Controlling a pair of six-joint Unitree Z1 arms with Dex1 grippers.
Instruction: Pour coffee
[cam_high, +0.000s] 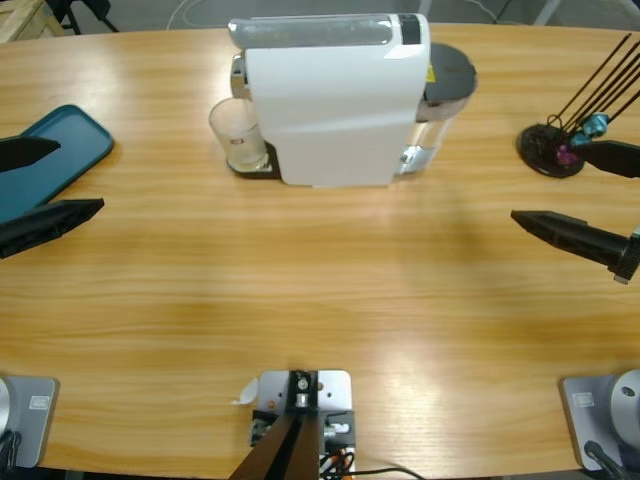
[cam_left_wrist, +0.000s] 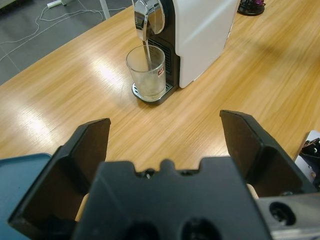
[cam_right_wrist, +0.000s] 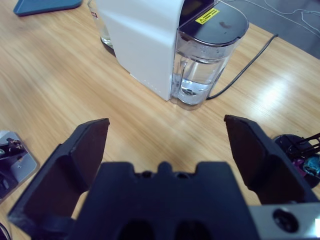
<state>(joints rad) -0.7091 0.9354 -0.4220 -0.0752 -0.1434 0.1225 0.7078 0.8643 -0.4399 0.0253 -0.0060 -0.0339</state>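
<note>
Nearest the camera, the wooden desk (cam_high: 330, 300) lies bare across its front and middle. At its left edge the left end effector (cam_high: 30, 190) reaches in with its jaws spread wide and nothing between them, hovering beside and partly over a teal tray (cam_high: 50, 155); at the right edge the right end effector (cam_high: 590, 200) mirrors it, jaws likewise spread and empty, just in front of a black capsule holder (cam_high: 550, 150) with thin black rods rising from it and a few coloured capsules at its base. Farther back, near the middle of the desk, stands the white coffee machine (cam_high: 330, 100). A clear glass cup (cam_high: 238, 135) sits on the drip tray at the machine's left end, directly under the chrome spout (cam_left_wrist: 148, 17), and the left wrist view shows a thin stream running from the spout into the cup. At the machine's right end is the clear water tank (cam_right_wrist: 202, 65), partly filled, with a dark lid bearing a yellow label, and a black cable (cam_right_wrist: 245, 65) trails away behind it.
</note>
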